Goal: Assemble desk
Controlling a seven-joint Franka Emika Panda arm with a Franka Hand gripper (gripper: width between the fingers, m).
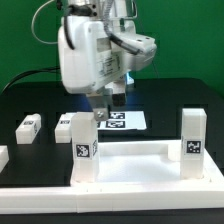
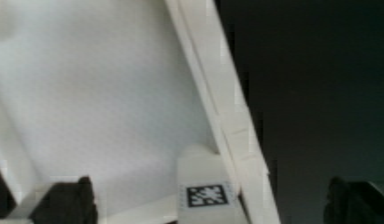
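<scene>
Where loose parts are lying: first loose leg post and second loose leg post are resting flat on the far side at the exterior view's left, well apart from the gripper.
Left upright leg post: standing at the left end of the tabletop panel, tag facing the camera.
Gripper: hanging above the desk, just right of that post's top in the exterior view; that view is not showing the depth between them.
Key relation: in the wrist view a tagged post is showing below the gripper, between the two fingertips and beside the panel rim. By judgement it is the left upright post, its long axis running vertically, in line with a straight descent.
Fingers: spread wide, gripping nothing, with no contact showing.
Marker board: lying flat on the far side, behind the gripper.
Tabletop panel: lying rim-up, near, from centre to right.
Right upright leg post: standing at the panel's right end, well apart from the gripper.
</scene>
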